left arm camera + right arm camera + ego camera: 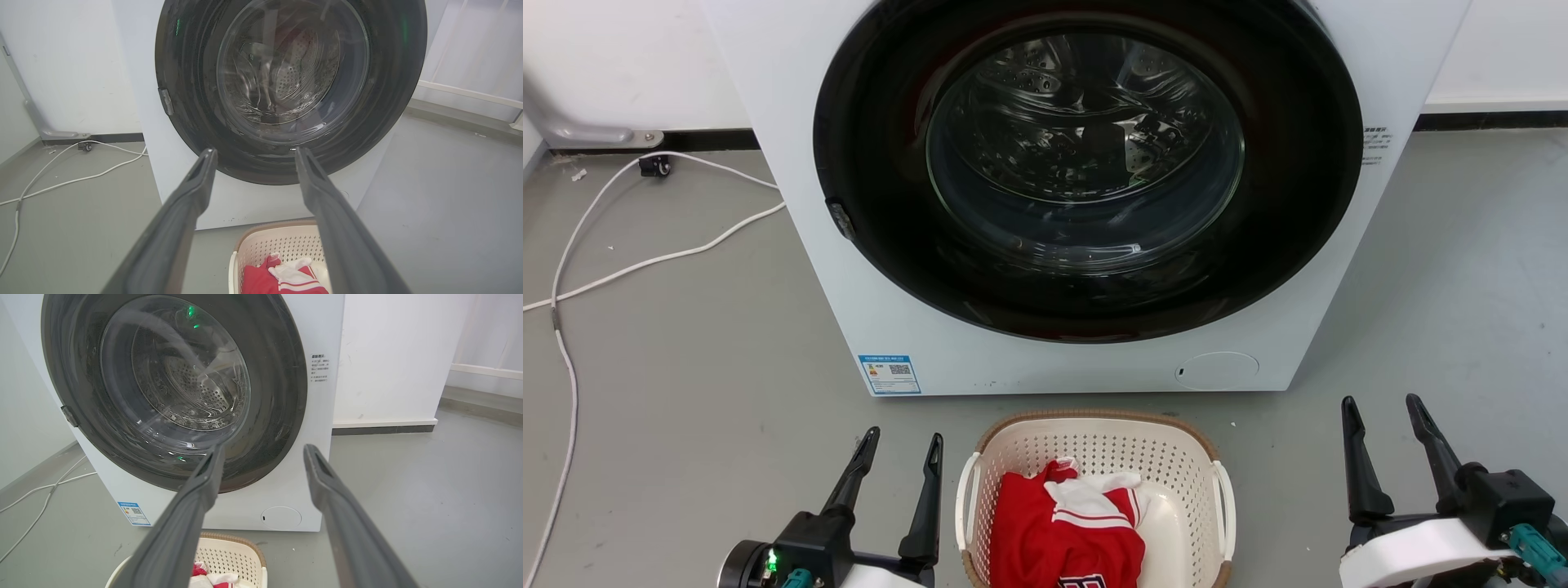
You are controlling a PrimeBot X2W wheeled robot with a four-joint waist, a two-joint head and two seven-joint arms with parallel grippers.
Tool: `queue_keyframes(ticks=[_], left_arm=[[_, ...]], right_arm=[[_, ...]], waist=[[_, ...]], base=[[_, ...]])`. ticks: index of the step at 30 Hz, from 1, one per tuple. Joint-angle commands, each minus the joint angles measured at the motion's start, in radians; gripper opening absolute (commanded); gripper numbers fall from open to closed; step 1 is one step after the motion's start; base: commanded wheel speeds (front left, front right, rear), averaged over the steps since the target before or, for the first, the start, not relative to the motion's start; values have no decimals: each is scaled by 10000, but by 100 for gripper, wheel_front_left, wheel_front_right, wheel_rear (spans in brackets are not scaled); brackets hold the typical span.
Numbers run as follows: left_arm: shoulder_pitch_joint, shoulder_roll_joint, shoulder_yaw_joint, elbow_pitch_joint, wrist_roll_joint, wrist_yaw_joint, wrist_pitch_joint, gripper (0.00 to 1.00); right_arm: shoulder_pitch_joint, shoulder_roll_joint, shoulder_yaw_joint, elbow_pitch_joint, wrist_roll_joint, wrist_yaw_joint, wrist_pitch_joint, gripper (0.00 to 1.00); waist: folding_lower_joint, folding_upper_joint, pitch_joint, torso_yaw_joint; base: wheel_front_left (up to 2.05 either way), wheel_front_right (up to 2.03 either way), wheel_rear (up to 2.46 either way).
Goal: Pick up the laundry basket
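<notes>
On the grey floor (pixel 686 392), just in front of the white washer (pixel 890 327), the laundry basket (pixel 1176 465) stands upright between the two hands and touches neither. In it is a crumpled red-and-white garment (pixel 1062 531), heaped toward the basket's left, with bare cream bottom showing to its right. Dark lettering at the garment's lower edge is cut off and unreadable. The left hand (pixel 905 435) is just beside the basket's left handle (pixel 966 498), fingers spread wide, nothing held. The right hand (pixel 1381 400) is farther out on the other side, well apart from the basket, also wide and empty. The washer door (pixel 1086 147) is shut: round glass in a dark ring, steel drum (pixel 1045 73) behind it, contents cannot tell. The head view gives the far brown rim, both handles and a white cable (pixel 645 261) on the floor at left. In the left wrist view the left hand (pixel 255 150) frames the door, with the basket (pixel 282 245) at the bottom edge and a white railing (pixel 470 94) at right. In the right wrist view the right hand (pixel 264 448) points at the washer front, with a far corner of the basket (pixel 229 555) low down and green glints (pixel 190 311) on the glass. There's a blue label (pixel 133 512) with a QR code low on the front, a printed sticker (pixel 320 369) beside the door, text too small to read, and a round cap (pixel 281 517) below.
</notes>
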Motion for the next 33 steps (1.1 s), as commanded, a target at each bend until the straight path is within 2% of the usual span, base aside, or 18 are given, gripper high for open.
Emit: queue_keyframes(ticks=[1, 23, 28, 33], left_arm=[[56, -7, 2, 17, -52, 2, -27, 100], [-143, -8, 101, 95, -427, -18, -27, 100], [-399, -7, 146, 135, -271, -60, -27, 100], [-1094, -7, 249, 459, -161, -130, -27, 100]], right_arm=[[-105, 9, 11, -13, 33, -3, -21, 100], [-176, 9, 44, -1, 235, -3, -20, 100], [-432, 9, 62, 185, 146, -3, -19, 100], [-1123, 6, 221, 599, 165, -3, -20, 100]], waist=[[0, 0, 2, 3], [0, 0, 266, -22], [0, 0, 811, -95], [0, 0, 1917, -155]], base=[[0, 0, 0], [0, 0, 0], [0, 0, 0], [0, 0, 0]])
